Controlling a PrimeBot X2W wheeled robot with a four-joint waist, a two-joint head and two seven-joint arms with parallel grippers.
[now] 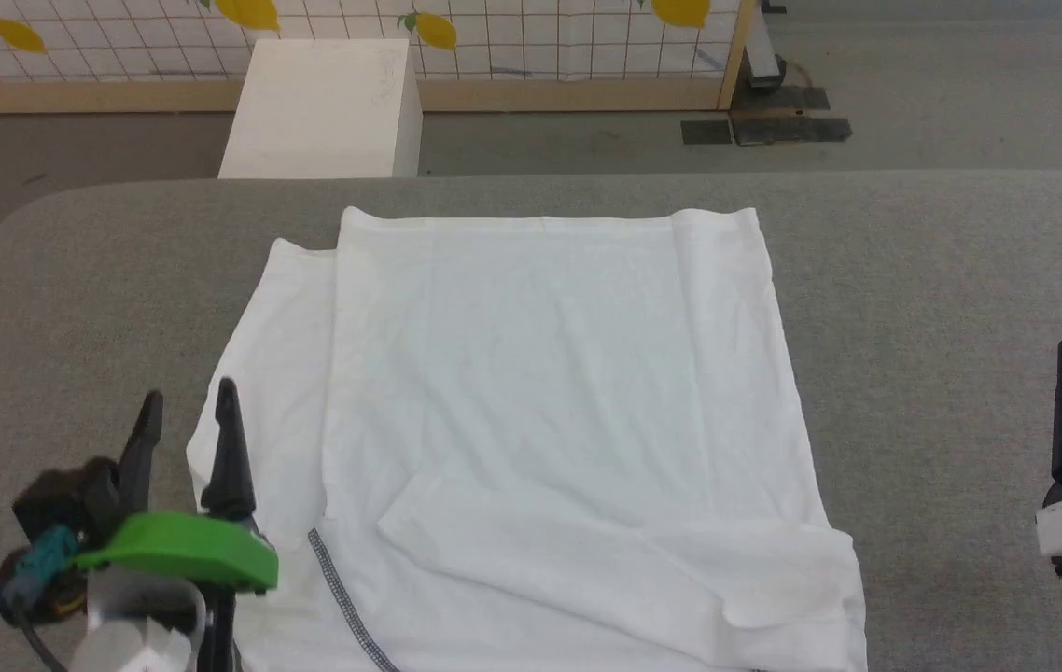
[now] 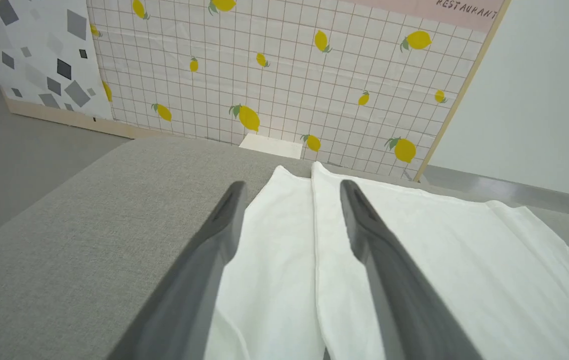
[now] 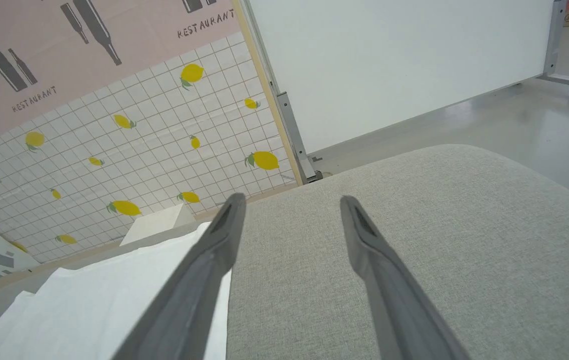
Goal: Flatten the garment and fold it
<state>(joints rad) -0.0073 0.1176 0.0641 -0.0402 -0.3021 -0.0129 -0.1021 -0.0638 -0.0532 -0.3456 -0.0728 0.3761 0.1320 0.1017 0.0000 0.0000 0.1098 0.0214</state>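
Note:
The white garment lies spread on the grey table, one sleeve out along its left side and the other laid across the near part. A line of dark zigzag stitching shows at its near left. My left gripper is open at the lower left, hovering over the garment's left edge with nothing between its fingers. At the right edge my right gripper is open above bare table, right of the garment.
A rigid white box stands on the floor behind the table, against a lemon-patterned tiled partition. Bare grey table stretches to either side of the garment. A white panel on castors stands at the far right.

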